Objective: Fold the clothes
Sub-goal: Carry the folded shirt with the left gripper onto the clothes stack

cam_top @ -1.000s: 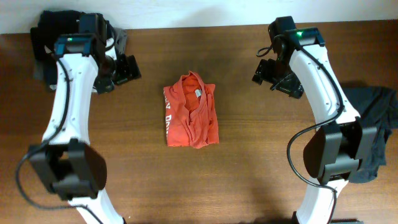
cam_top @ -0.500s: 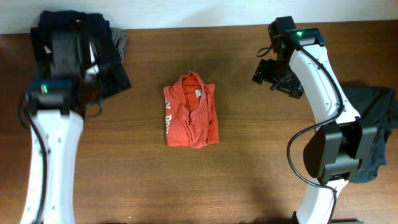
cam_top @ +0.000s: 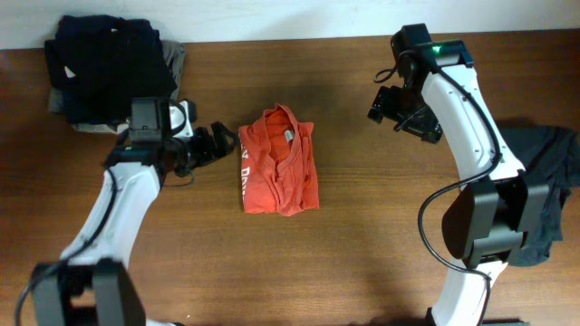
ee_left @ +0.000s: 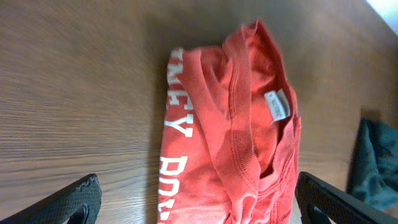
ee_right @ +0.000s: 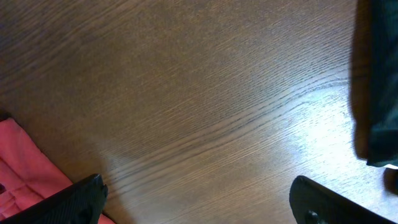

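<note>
Just beside the orange shirt (cam_top: 279,163), the left hand (cam_top: 222,140) gapes.

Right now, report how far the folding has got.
Partly done, by the look of it: the orange shirt lies folded in the middle, and a dark pile sits stacked at the back left corner. In hand: nothing held; the left gripper is open beside the shirt's left edge, the right gripper open over the bare table. Left: the dark garment lying crumpled at the right edge.
</note>
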Controlling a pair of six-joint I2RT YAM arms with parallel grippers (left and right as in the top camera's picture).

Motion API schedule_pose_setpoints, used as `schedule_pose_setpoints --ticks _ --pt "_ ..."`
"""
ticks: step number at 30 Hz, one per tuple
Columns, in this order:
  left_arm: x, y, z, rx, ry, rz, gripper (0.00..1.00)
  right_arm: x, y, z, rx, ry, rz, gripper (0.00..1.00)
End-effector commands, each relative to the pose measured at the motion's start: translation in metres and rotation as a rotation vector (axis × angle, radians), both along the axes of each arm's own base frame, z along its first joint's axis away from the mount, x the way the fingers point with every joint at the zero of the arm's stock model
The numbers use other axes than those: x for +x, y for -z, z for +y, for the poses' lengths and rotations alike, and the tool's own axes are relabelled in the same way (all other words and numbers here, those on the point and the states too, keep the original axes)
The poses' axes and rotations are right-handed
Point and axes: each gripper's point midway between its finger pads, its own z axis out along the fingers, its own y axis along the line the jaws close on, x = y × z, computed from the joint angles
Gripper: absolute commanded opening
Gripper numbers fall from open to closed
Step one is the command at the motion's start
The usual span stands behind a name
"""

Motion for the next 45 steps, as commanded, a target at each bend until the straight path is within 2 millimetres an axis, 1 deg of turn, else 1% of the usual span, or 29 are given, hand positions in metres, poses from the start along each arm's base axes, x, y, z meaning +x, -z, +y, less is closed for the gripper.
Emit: schedule_pose_setpoints --ticks 1,4,7,11,15,22,32,35,36,37,38,39,40,42,44,45 --pt "-0.006 0.030 -0.018 -0.102 0.059 0.095 0.99 0.002 -0.015 -0.002 -0.015 0.000 -0.043 0.99" --pt "-0.006 0.055 -0.019 -0.095 0.079 0.135 0.99 0.002 -0.015 -0.002 -0.015 0.000 -0.043 0.99" --pt "-0.006 0.071 -0.023 -0.114 0.110 0.155 0.99 0.002 -0.015 -0.002 -0.015 0.000 -0.043 0.98" --pt "-0.001 0.080 -0.036 -0.198 0.155 0.147 0.99 0.002 -0.015 -0.002 -0.015 -0.001 -0.043 0.99" --pt "-0.001 0.093 -0.044 -0.253 0.178 0.162 0.99 0.002 -0.015 -0.002 -0.015 0.000 -0.043 0.99" --pt "-0.004 0.099 -0.054 -0.291 0.164 0.208 0.99 0.002 -0.015 -0.002 -0.015 0.000 -0.043 0.99" --pt "-0.013 0.115 -0.100 -0.320 0.182 0.279 0.99 0.002 -0.015 -0.002 -0.015 -0.001 -0.043 0.99" --pt "-0.009 0.119 -0.105 -0.287 0.171 0.266 0.99 0.002 -0.015 -0.002 -0.015 -0.001 -0.043 0.98" --pt "-0.008 0.119 -0.106 -0.278 0.169 0.257 0.95 0.002 -0.015 -0.002 -0.015 0.000 -0.043 0.99" --pt "-0.007 0.119 -0.108 -0.278 0.174 0.250 0.89 0.002 -0.015 -0.002 -0.015 0.000 -0.043 0.99" --pt "-0.007 0.119 -0.108 -0.278 0.176 0.248 0.73 0.002 -0.015 -0.002 -0.015 -0.001 -0.043 0.99" --pt "-0.007 0.119 -0.108 -0.278 0.175 0.247 0.63 0.002 -0.015 -0.002 -0.015 -0.001 -0.043 0.99" --pt "-0.007 0.118 -0.108 -0.278 0.176 0.246 0.58 0.002 -0.015 -0.002 -0.015 -0.001 -0.043 0.99" --pt "-0.005 0.118 -0.109 -0.279 0.177 0.239 0.40 0.002 -0.015 -0.002 -0.015 0.000 -0.043 0.98" --pt "-0.003 0.117 -0.109 -0.280 0.179 0.224 0.30 0.002 -0.015 -0.002 -0.015 0.000 -0.043 0.99" --pt "-0.001 0.116 -0.109 -0.281 0.181 0.213 0.27 0.002 -0.015 -0.002 -0.015 0.000 -0.043 0.98"
